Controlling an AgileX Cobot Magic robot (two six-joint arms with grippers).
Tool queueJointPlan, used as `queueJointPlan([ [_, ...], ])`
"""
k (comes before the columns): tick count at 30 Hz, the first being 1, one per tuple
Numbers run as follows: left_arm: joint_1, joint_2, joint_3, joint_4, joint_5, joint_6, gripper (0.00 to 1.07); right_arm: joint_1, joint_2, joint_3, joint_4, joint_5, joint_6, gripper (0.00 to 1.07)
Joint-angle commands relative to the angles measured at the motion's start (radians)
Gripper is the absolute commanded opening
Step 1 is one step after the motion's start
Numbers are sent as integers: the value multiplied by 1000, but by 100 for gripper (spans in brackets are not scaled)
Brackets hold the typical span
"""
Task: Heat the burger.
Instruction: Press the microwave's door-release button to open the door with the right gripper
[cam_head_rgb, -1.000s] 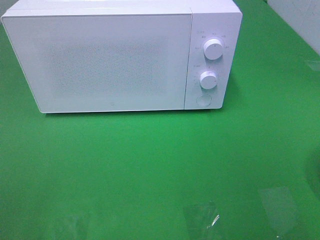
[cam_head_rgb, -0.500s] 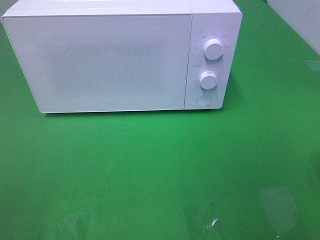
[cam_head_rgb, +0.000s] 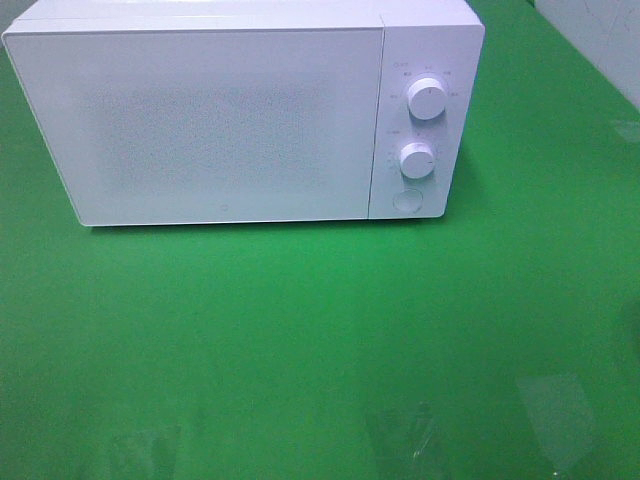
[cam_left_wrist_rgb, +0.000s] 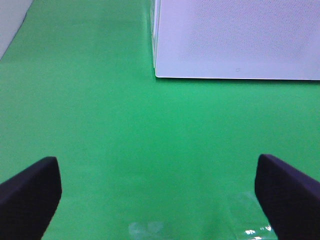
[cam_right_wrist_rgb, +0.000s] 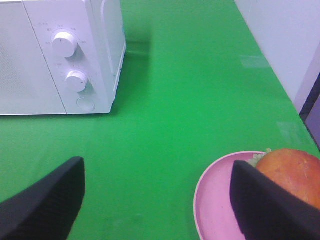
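Note:
The burger (cam_right_wrist_rgb: 295, 172) shows only in the right wrist view, its golden-brown bun and a bit of green lettuce on a pink plate (cam_right_wrist_rgb: 215, 200); one finger partly covers it. My right gripper (cam_right_wrist_rgb: 160, 200) is open, its fingers spread wide, one over the plate's edge beside the burger, holding nothing. My left gripper (cam_left_wrist_rgb: 160, 192) is open and empty over bare green table, short of the microwave's near corner. The white microwave (cam_head_rgb: 240, 110) stands at the back of the table with its door shut. Neither gripper shows in the exterior high view.
The microwave has two white knobs (cam_head_rgb: 427, 99) (cam_head_rgb: 416, 159) and a round button (cam_head_rgb: 406, 200) on its right panel. The green table (cam_head_rgb: 300, 340) spreads in front of it. A white wall (cam_right_wrist_rgb: 290, 35) runs along the table's right side.
A dark shape at the right edge of the exterior high view is still in sight. The microwave has not moved.

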Motion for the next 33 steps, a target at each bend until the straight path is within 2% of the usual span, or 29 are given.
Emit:
queueJointPlan([
  [1,-3,-11,2,-4,-13,5,100,-3,80,-9,-2,-112,-8,76],
  [33,-3,-11,2,-4,-13,5,100,-3,600,-2,-2,-711,-7,76],
])
